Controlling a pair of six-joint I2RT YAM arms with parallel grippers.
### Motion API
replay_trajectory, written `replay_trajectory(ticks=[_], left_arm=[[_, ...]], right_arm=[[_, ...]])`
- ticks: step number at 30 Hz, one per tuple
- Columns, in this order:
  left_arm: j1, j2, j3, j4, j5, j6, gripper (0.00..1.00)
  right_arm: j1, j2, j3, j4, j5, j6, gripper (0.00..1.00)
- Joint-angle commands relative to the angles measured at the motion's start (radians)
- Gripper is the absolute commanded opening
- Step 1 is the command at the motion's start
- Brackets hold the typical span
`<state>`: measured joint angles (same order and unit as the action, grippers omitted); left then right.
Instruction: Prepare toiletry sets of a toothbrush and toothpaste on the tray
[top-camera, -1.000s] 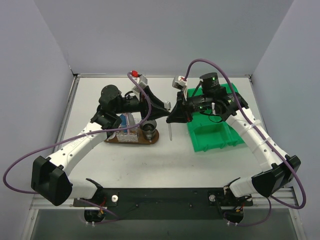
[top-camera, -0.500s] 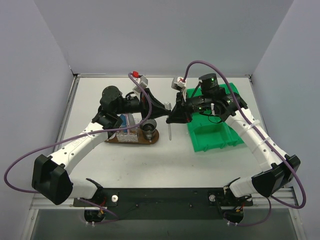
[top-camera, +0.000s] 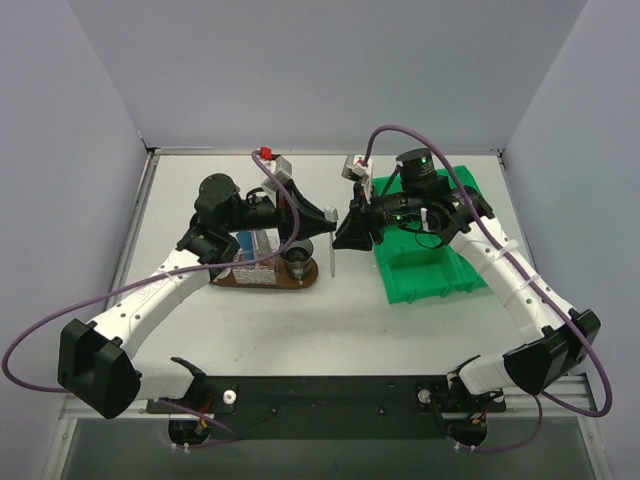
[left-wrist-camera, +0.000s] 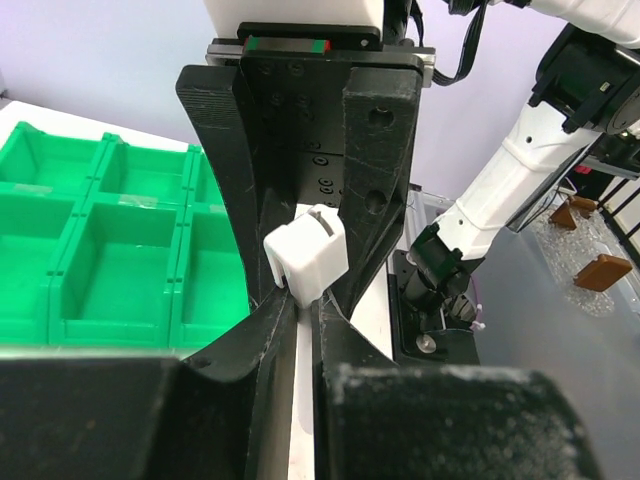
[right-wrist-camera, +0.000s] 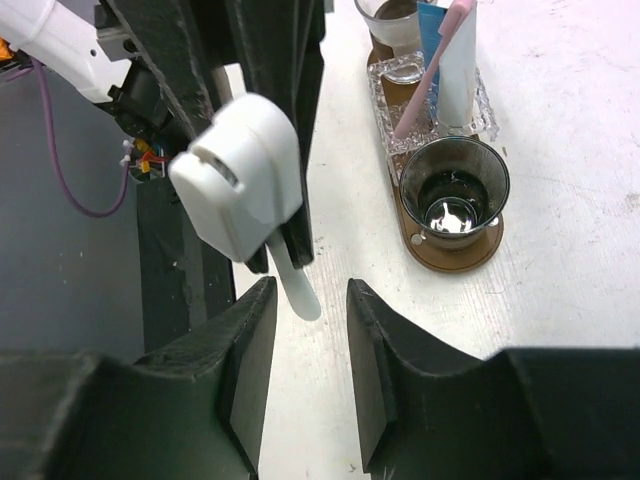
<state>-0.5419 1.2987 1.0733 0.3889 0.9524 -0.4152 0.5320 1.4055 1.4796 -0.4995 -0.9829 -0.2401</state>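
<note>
A pale toothbrush (top-camera: 331, 258) hangs upright above the table between the two arms, just right of the tray (top-camera: 262, 281). My left gripper (top-camera: 329, 216) is shut on the toothbrush (left-wrist-camera: 300, 400), whose shaft runs between its jaws. My right gripper (top-camera: 346, 231) faces it, open, with its jaws apart on either side of the toothbrush's rounded end (right-wrist-camera: 301, 293) and not touching it. On the brown tray (right-wrist-camera: 470, 252) a clear dish holds a pink toothbrush (right-wrist-camera: 430, 70) and a toothpaste (right-wrist-camera: 457, 62) tube. In the top view the toothpaste (top-camera: 246, 242) shows blue under the left arm.
A green sectioned bin (top-camera: 428, 262) stands on the right, under the right arm, and fills the left of the left wrist view (left-wrist-camera: 100, 260). A small clear cup (right-wrist-camera: 454, 186) sits on the tray's near end. The arms' bases line the near table edge.
The left gripper closed on the toothbrush, then the right gripper opened and let go of it. The toothbrush has shifted slightly left with the left gripper.
</note>
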Motion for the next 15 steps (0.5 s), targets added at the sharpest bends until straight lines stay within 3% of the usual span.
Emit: replay_trajectory(ticks=[1,15], left_arm=[[0.019,-0.056,-0.006,-0.041,-0.017,0.061,0.0],[0.14,-0.211,0.004,-0.448,-0.311,0.351,0.0]], right_arm=[[0.006,-0.039,-0.008,0.007,0.026,-0.016,0.32],[-0.001,-0.068,-0.038,-0.023,0.148,-0.079,0.34]])
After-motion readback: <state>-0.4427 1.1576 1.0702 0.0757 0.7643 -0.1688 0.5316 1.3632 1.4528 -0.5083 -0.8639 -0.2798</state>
